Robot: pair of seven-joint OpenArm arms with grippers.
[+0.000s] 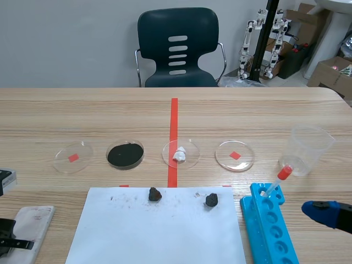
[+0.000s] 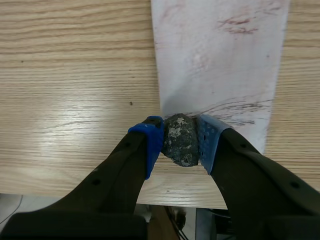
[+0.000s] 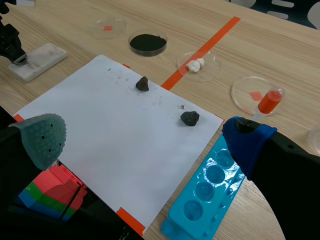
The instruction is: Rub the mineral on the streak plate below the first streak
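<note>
**Me:** Because the stroke needs a firm push, my left gripper (image 2: 179, 146) is clamped on the mineral (image 2: 180, 136). It is a dark speckled lump pinched between the blue pads (image 2: 151, 144), with its lower end left free.

**Asker:** Where is it on the plate?

**Me:** It is at the near corner of the white streak plate (image 2: 215, 65), which lies on the counter (image 2: 75, 75) at my left side. Thin dark lines (image 2: 235, 106) run off beside the lump, just ahead of one finger. Farther along the plate there is a reddish smear (image 2: 240, 22). I take the smear for the first streak, so the lump is placed on the stretch nearer me. I cannot tell whether it is touching the plate.

**Asker:** And your other arm?

**Me:** My right gripper (image 3: 145, 132) is held up above the counter with its fingers spread wide and nothing in them, beside the blue rack (image 3: 220, 192). I'd guess that is to keep out of the way. Past it the white sheet (image 3: 100, 140) carries a pointed stone (image 3: 142, 83) and a rounder stone (image 3: 190, 118), likely spare samples. Beyond that comes the row of clear dishes (image 3: 239, 100).
</note>
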